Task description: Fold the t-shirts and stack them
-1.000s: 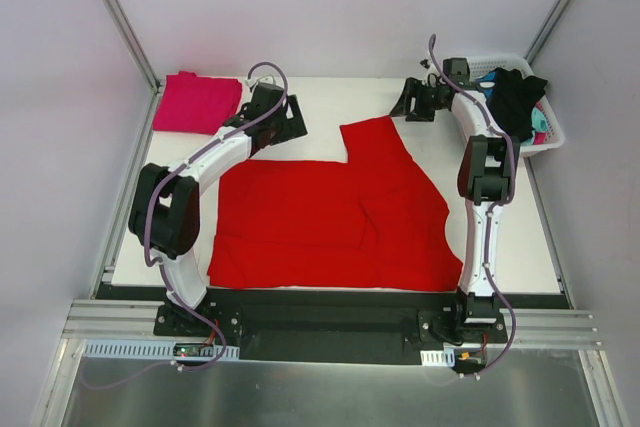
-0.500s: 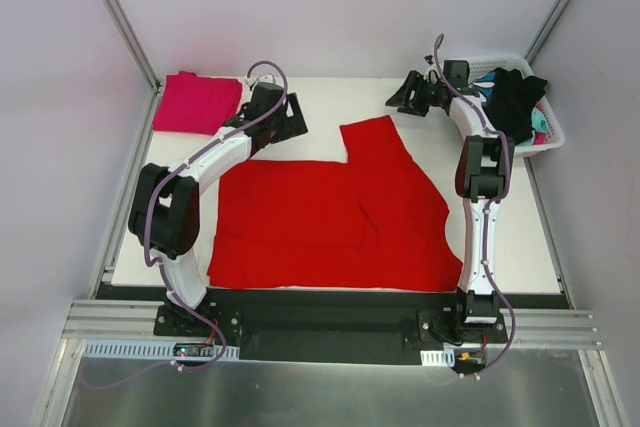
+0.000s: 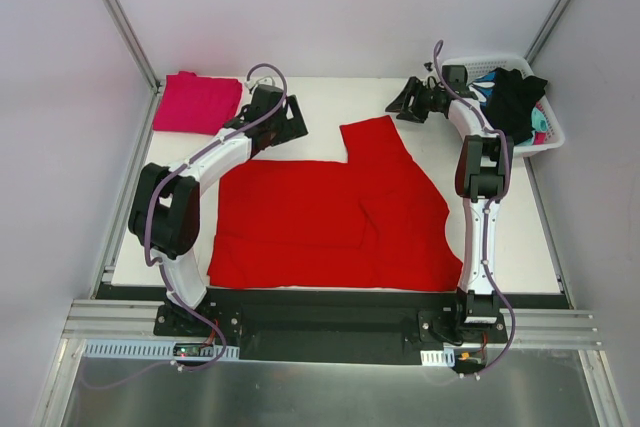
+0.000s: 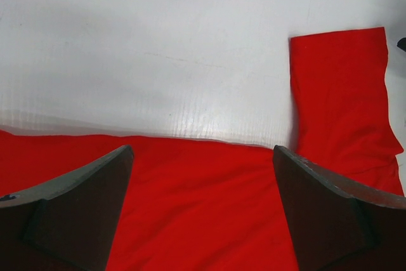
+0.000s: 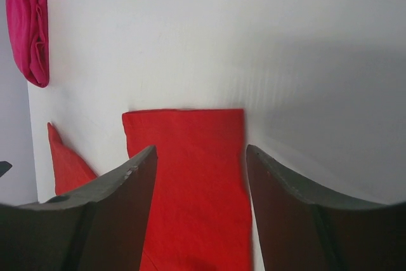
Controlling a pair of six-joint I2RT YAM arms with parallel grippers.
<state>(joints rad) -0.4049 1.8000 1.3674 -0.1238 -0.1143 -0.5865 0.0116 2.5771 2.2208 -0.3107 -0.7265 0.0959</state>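
**A:** What changed in the last second?

**B:** Only the right pincer [image 3: 403, 105]. It swung a little toward the far edge, then came partway back. Its jaws also drew in slightly, but they are still apart with nothing between them.

**A:** Where is it now?

**B:** Just past the end of the sleeve [image 3: 372, 142], which sticks out toward the far side. In the right wrist view the sleeve end lies framed between the 2 fingers. I can't tell how high above the cloth they are.

**A:** And the left pincer [image 3: 292, 125]?

**B:** It hasn't moved. The jaws are wide and empty, at the far edge of the red shirt [image 3: 330, 227], left of the sleeve.

**A:** Has the shirt shifted?

**B:** No. It lies flat across the near half of the tabletop [image 3: 340, 97] with the same outline as before. The pink shirt [image 3: 197, 102] sits folded in the far-left corner, well apart. The basket [image 3: 485, 58] at the far right holds dark and teal garments.

**A:** So what does that mean for the task?

**B:** No folding got done in that second. My guess is the right arm is lining up on the sleeve, to pinch its end and fold it in over the body. After that the red shirt still has to be folded and stacked on the pink one.
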